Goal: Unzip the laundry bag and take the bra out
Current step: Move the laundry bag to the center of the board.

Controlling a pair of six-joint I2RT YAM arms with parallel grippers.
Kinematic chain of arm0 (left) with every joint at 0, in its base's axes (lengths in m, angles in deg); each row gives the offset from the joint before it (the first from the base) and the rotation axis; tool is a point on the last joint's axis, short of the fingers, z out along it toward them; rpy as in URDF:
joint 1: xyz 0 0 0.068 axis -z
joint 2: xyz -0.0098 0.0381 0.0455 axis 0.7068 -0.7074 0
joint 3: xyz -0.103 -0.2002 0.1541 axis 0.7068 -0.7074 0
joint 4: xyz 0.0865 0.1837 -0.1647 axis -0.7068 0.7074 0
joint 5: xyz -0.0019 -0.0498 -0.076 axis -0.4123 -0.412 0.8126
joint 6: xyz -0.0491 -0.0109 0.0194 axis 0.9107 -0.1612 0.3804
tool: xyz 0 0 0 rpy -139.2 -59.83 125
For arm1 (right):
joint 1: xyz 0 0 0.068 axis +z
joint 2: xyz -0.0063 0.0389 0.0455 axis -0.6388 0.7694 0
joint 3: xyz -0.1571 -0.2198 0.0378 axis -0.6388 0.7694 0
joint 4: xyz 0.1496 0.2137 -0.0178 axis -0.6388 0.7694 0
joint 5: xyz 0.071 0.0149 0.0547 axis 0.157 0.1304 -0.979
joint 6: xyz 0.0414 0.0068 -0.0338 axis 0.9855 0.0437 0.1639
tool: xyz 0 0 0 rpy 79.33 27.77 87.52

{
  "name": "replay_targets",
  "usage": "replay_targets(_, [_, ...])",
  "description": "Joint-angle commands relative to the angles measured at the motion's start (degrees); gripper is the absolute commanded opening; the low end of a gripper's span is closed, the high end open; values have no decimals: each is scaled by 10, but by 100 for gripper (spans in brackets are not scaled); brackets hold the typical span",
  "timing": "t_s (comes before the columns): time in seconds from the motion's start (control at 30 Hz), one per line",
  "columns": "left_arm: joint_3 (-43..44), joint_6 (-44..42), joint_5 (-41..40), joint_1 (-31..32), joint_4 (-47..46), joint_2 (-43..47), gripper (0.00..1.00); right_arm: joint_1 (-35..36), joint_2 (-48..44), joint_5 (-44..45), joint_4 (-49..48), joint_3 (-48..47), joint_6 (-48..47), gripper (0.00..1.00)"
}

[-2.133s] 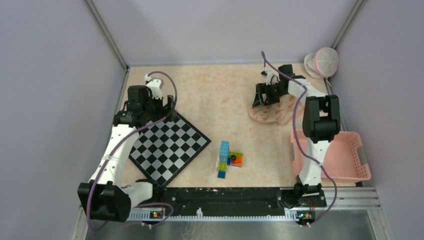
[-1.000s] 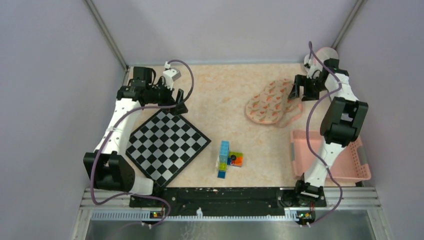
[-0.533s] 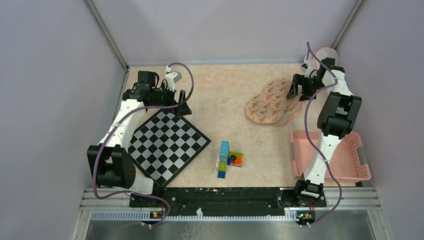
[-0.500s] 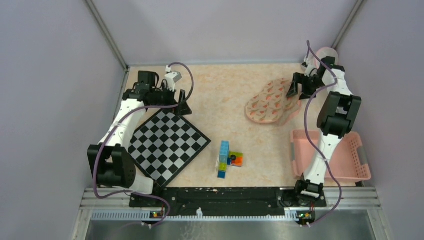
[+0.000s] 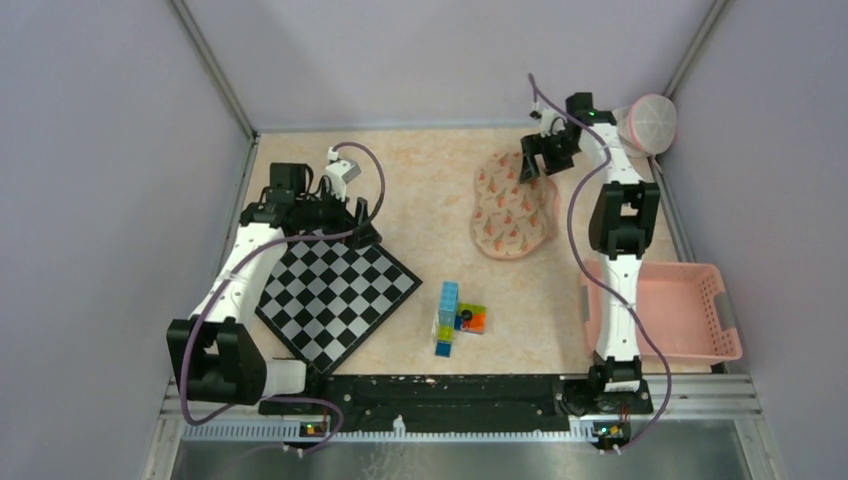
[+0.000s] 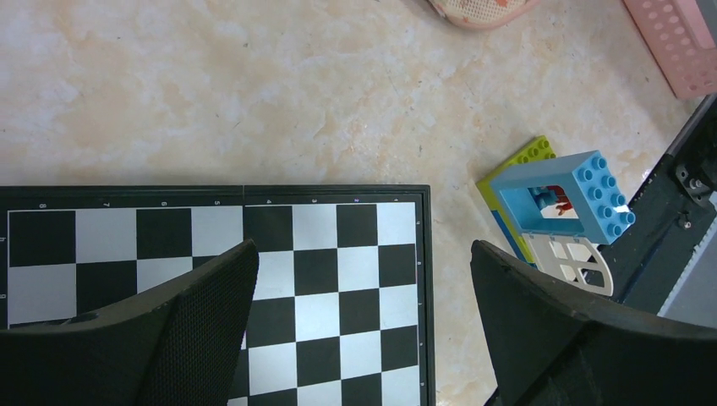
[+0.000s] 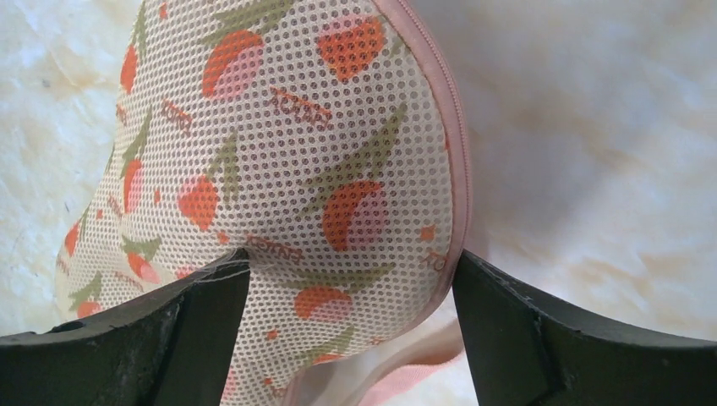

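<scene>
1. Progress: barely begun, by my judgement. The laundry bag (image 7: 279,152) lies flat on the counter (image 5: 430,170) directly under the right claw (image 7: 353,262), and its rounded end shows in the gap between the fingers.
2. The pink zipper (image 7: 448,144) along the bag's edge reads as closed over the stretch in view. Its pull is not visible.
3. No bra shows outside the bag anywhere, so both the unzipping and the removal are left to do.
4. The right claw is spread wide and holds nothing. Whether its fingers touch the mesh I cannot tell.
5. The left claw (image 6: 363,247) is also wide open and empty. It hangs above the chessboard (image 6: 321,279), well apart from the bag.
6. Count:
   - two claws
   - one laundry bag
   - one chessboard, under the left claw
   - one pink basket (image 5: 680,315), well back from the right claw, near that arm's base
   - one round pink-and-white mesh thing (image 5: 652,120), just beside the right claw's wrist
   - one cluster of toy bricks (image 6: 562,199), off to the side of the left claw; how many bricks it holds is unclear
</scene>
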Motion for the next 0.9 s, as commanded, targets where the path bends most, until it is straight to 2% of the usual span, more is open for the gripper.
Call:
replay_targets(0.0, [-24, -5, -6, -3, -36, 32, 99, 63, 10, 27, -10, -40, -47, 88])
replay_targets(0.23, [-32, -2, -4, -3, -36, 43, 99, 178, 12, 71, -78, -38, -107, 89])
replay_targets(0.33, [-30, -7, -6, -3, -31, 41, 99, 221, 8, 101, -125, -28, -104, 90])
replay_targets(0.5, [-28, -21, -3, -3, -35, 37, 99, 274, -1, 102, -160, -57, -82, 91])
replay_targets(0.67, [-14, -28, 3, 1, -59, 9, 99, 277, -56, 87, -153, -78, -34, 92])
replay_targets(0.87, [26, -72, -17, 25, -79, -51, 99, 239, -181, 49, -136, 50, 10, 92])
